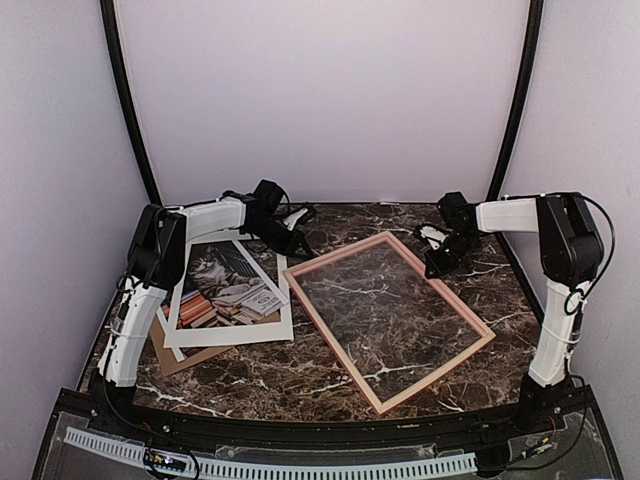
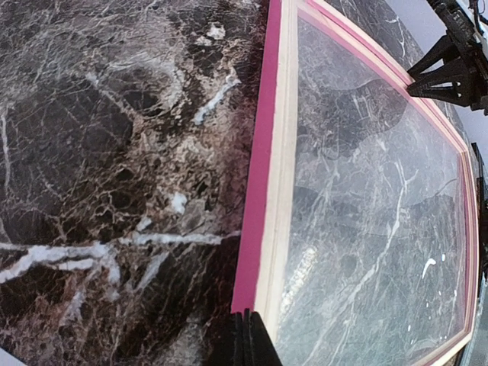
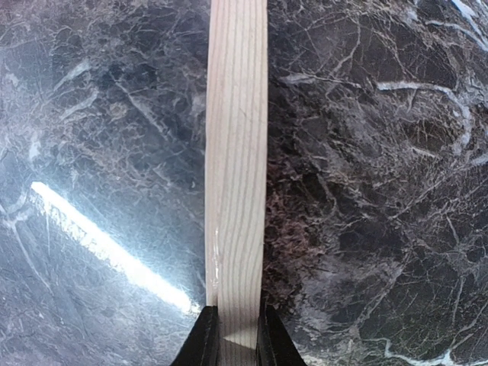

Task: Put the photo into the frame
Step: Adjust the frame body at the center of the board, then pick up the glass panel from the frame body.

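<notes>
— From the top view?
— Shows the photo [image 1: 228,285] flat on a white mat [image 1: 280,325] and brown board [image 1: 175,355], just left of the frame [image 1: 330,340] on the marble table [image 1: 250,375].
— From the wrist views?
— Reveal the right gripper [image 3: 238,332] pinching the frame's pale rail, and the left gripper [image 2: 248,343] clenched empty beside its pink edge.

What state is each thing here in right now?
frame: lying flat, empty
photo: lying on the white mat, outside the frame
left gripper: shut, empty, by the frame's edge
right gripper: shut on the frame's rail
</notes>
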`<state>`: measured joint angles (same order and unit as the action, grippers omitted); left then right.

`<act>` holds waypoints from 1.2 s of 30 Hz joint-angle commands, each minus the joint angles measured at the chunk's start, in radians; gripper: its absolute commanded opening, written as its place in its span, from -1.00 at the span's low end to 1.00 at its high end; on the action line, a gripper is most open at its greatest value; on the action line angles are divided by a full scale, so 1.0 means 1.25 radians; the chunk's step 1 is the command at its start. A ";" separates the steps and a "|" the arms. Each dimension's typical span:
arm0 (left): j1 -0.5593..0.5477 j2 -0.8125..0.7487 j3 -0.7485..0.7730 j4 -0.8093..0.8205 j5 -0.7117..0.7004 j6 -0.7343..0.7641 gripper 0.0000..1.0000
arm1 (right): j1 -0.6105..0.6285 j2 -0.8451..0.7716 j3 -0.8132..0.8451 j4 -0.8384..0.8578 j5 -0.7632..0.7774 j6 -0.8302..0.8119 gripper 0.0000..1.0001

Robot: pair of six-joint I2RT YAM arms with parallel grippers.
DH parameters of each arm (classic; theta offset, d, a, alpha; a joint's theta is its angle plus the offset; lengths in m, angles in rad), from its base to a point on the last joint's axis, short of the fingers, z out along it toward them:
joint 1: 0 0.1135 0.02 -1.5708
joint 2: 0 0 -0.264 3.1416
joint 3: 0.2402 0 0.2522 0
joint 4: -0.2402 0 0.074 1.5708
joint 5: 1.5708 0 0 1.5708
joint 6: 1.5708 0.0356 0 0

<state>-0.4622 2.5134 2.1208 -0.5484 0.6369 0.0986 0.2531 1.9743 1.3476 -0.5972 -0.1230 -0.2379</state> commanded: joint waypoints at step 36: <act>-0.020 0.011 0.012 -0.045 0.021 0.014 0.55 | -0.062 -0.071 -0.054 0.068 -0.096 0.087 0.24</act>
<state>-0.4690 2.5198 2.1181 -0.5503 0.7021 0.0677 0.1841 1.9228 1.3003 -0.5396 -0.2146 -0.1509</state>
